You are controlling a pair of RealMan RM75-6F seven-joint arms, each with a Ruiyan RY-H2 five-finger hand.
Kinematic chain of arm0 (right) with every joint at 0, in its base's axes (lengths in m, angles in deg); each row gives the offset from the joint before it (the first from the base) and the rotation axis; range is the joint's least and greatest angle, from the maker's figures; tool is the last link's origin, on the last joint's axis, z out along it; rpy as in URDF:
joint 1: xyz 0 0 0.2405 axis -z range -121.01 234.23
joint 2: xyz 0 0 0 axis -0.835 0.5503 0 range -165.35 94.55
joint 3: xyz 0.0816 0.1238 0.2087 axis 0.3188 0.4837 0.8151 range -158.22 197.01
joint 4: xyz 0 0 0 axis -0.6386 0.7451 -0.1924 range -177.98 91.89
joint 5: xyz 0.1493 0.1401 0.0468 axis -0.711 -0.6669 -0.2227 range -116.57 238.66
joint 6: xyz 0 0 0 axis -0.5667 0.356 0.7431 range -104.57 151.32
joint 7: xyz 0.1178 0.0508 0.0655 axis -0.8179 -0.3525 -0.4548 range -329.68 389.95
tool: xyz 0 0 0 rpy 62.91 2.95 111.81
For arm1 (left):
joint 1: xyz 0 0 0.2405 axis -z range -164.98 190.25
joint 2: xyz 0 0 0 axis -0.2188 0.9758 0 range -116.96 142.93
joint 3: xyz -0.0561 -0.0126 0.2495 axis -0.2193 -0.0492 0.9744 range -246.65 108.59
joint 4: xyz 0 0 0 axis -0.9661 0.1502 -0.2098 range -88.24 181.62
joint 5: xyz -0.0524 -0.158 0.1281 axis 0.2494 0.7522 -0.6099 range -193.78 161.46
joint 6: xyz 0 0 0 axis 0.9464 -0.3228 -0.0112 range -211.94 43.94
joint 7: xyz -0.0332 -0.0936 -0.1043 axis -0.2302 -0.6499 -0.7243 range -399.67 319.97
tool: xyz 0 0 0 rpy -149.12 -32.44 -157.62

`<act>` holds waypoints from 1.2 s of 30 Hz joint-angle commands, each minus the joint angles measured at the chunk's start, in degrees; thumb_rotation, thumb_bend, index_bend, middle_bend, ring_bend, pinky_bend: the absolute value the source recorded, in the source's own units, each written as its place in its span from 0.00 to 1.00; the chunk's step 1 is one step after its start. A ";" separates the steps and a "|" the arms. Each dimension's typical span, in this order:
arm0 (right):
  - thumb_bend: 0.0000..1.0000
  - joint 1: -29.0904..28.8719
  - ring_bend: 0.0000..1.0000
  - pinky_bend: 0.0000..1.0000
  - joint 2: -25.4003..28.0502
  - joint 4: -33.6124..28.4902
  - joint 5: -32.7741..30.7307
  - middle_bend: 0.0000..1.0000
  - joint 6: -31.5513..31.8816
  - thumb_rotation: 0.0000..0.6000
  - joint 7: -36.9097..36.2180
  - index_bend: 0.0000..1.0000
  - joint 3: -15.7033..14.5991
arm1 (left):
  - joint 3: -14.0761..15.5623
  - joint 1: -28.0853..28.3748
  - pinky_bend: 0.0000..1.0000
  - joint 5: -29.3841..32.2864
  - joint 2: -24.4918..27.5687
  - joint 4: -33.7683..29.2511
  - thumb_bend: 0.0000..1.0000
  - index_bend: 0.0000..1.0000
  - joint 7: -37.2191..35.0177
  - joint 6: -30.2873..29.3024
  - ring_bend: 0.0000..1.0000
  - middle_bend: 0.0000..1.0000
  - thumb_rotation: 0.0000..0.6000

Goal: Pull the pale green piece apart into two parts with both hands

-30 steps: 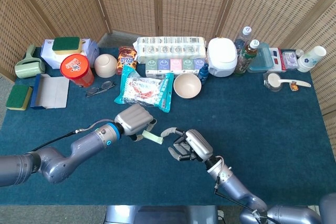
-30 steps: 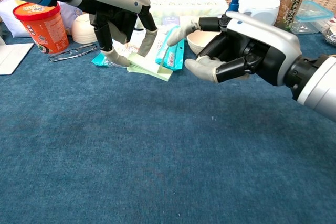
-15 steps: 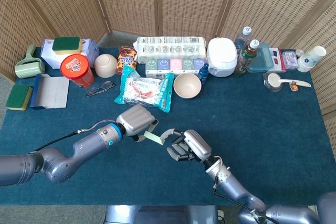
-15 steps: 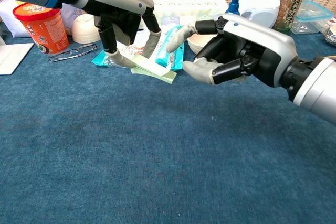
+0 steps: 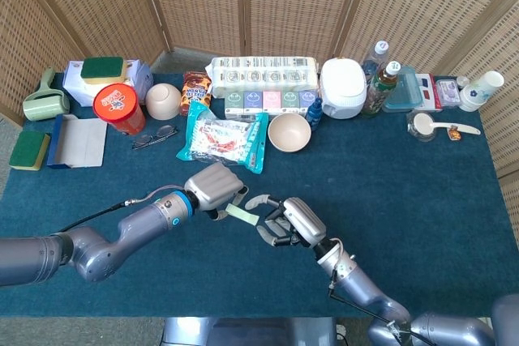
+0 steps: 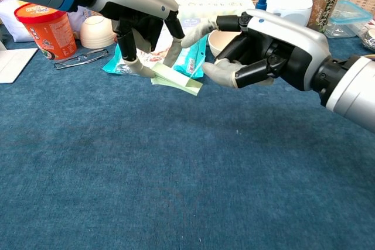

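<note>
The pale green piece (image 6: 176, 80) (image 5: 241, 213) is a flat strip held above the blue table cloth. My left hand (image 6: 146, 33) (image 5: 215, 188) pinches its left end from above. My right hand (image 6: 258, 51) (image 5: 285, 223) sits just to the right of the strip's free end, fingers curled and apart, with one finger reaching over toward the left hand. Nothing is held in the right hand; whether a fingertip touches the strip is unclear.
Behind the hands lie a teal snack bag (image 5: 223, 139), a beige bowl (image 5: 289, 132) and glasses (image 5: 154, 136). A red tub (image 5: 118, 108), tissue pack (image 5: 261, 75), white cooker (image 5: 343, 87) and bottles (image 5: 381, 87) line the back edge.
Both hands have drawn very slightly closer together; the left hand carried the green strip a touch rightward, and the right hand shifted a touch left, its fingers still near the strip's end.
</note>
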 commanded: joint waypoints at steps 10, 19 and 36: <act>0.46 0.12 1.00 1.00 0.03 0.52 -0.21 0.97 0.34 1.00 -0.47 0.35 -0.33 | -0.39 0.94 1.00 0.22 0.22 0.18 0.43 0.76 -0.53 -0.18 1.00 1.00 1.00; 0.46 0.24 1.00 1.00 0.03 0.87 -0.17 0.97 0.74 1.00 -0.74 0.40 -0.51 | -0.28 1.42 1.00 0.71 0.63 0.09 0.43 0.76 -0.72 -0.44 1.00 1.00 1.00; 0.46 0.10 1.00 1.00 -0.20 1.58 -0.22 0.97 1.22 1.00 -1.14 0.43 -0.20 | 0.17 1.30 1.00 -0.04 1.69 -0.96 0.43 0.76 -1.22 -0.59 1.00 1.00 1.00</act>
